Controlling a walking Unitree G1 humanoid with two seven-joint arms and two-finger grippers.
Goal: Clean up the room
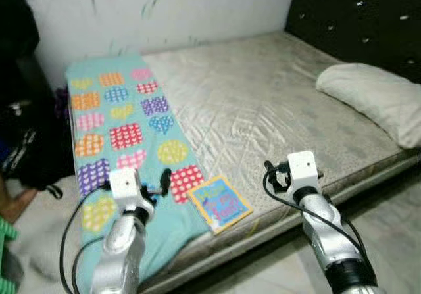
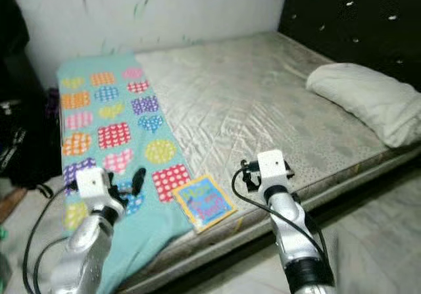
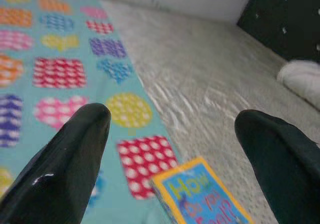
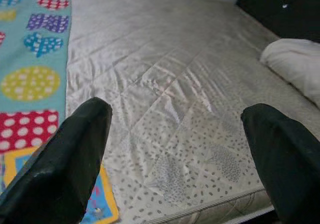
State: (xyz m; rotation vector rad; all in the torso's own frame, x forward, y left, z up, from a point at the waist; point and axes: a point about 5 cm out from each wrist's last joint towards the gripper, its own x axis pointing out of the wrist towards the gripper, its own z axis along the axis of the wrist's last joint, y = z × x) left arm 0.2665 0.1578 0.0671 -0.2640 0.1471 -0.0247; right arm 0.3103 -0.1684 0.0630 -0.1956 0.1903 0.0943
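Ahead of both grippers, head views: a bare quilted mattress (image 1: pixel 263 110) runs back to a white wall (image 1: pixel 164 11), with a dark tufted headboard (image 1: pixel 355 18) on the robot's right. Near mattress edge lies just under both wrists; grey floor (image 1: pixel 395 235) shows below it on the right. Left gripper (image 1: pixel 163 181) hovers over a teal blanket (image 1: pixel 125 136) printed with patterned hearts, fingers spread, nothing between them. A children's book (image 1: pixel 220 203) with yellow border and blue cover lies flat, just right of the left fingertips, overlapping the blanket's edge and close to the mattress edge. Right gripper (image 1: pixel 271 174) sits over the bare mattress, right of the book, near the edge. A white pillow (image 1: pixel 371 97) lies well beyond it by the headboard. Dark bags (image 1: pixel 26 143) crowd the floor left of the blanket.

Left wrist view: fingers (image 3: pixel 65 169) wide apart, empty. Book (image 3: pixel 200 199) sits between them, nearer than the red dotted patch; open mattress stretches beyond.

Right wrist view: fingers (image 4: pixel 60 169) wide apart, holding nothing. Bare mattress (image 4: pixel 175 108) fills the gap; book corner (image 4: pixel 102 206) just beside one finger, pillow (image 4: pixel 295 63) far off beyond the other.
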